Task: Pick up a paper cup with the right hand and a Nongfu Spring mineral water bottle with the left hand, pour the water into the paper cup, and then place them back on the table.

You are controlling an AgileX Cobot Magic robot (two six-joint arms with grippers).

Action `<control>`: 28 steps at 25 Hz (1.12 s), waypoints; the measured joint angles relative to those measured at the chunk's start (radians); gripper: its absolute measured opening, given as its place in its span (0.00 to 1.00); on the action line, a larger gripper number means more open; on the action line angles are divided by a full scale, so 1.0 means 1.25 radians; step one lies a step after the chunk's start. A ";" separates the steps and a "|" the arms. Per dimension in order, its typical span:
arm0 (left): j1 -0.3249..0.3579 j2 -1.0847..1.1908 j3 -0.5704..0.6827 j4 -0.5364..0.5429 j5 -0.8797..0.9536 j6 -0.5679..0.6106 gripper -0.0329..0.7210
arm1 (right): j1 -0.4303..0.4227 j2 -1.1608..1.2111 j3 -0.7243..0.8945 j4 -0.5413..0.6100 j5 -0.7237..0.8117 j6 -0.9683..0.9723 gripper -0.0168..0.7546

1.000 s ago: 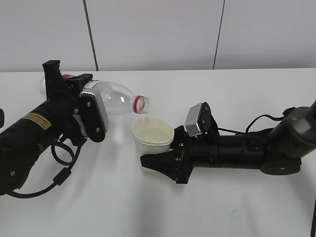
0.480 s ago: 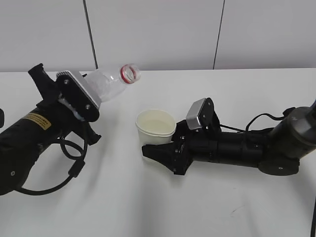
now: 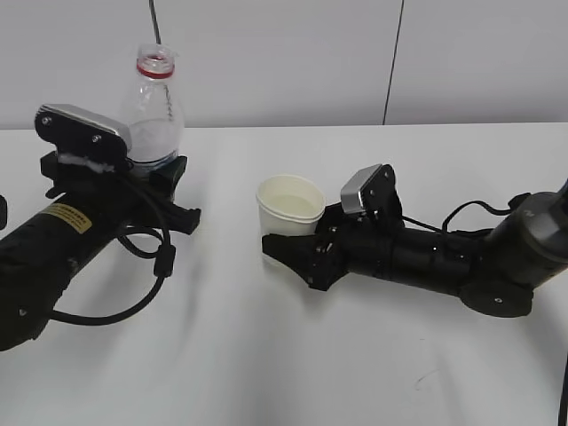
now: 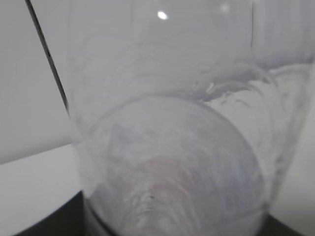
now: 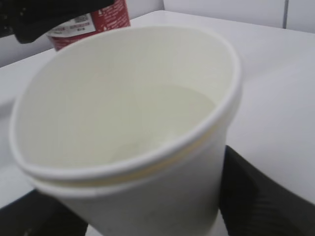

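The Nongfu Spring mineral water bottle [image 3: 153,114] stands upright at the left, capless, with a red neck ring. My left gripper [image 3: 151,173] is shut on its lower body and hides its base. The clear bottle [image 4: 167,147] fills the left wrist view. The paper cup [image 3: 290,209] is upright at the middle with my right gripper [image 3: 288,240] shut round its lower half. Water [image 5: 167,113] lies in the cup [image 5: 147,162], and black fingers [image 5: 266,191] flank it. The bottle's red label [image 5: 93,22] shows behind the rim. Whether cup or bottle touches the table [image 3: 266,355] I cannot tell.
The right arm [image 3: 426,257] lies low across the white tabletop from the right, with a thin cable [image 3: 470,213] behind it. The left arm's thick cable [image 3: 133,293] loops onto the table. A grey panelled wall [image 3: 284,62] stands behind.
The bottle has swung from tilted mouth-first toward the cup to upright and has drawn back to the left. The cup has shifted slightly right in the right gripper.
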State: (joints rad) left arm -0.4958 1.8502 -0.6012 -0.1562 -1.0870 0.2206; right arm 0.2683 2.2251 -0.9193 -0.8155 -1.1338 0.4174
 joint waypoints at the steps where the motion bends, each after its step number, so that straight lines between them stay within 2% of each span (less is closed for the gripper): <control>1: 0.000 0.000 0.000 0.001 0.004 -0.034 0.46 | 0.000 0.000 0.000 0.014 0.000 0.000 0.70; 4: 0.000 0.000 0.000 0.001 0.012 -0.106 0.46 | 0.000 0.000 0.000 0.047 0.001 -0.001 0.70; 7: 0.000 0.000 0.000 0.002 0.012 -0.136 0.46 | 0.000 0.000 0.000 0.088 0.004 -0.016 0.70; 13: 0.000 0.009 0.000 0.002 0.000 -0.142 0.46 | 0.000 0.000 0.000 0.185 0.053 -0.063 0.70; 28: 0.000 0.121 -0.002 0.005 -0.021 -0.143 0.46 | 0.000 0.000 0.000 0.495 0.118 -0.211 0.70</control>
State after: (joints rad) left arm -0.4958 2.0009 -0.6039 -0.1499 -1.1137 0.0417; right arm 0.2683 2.2251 -0.9193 -0.1973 -0.9868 0.1540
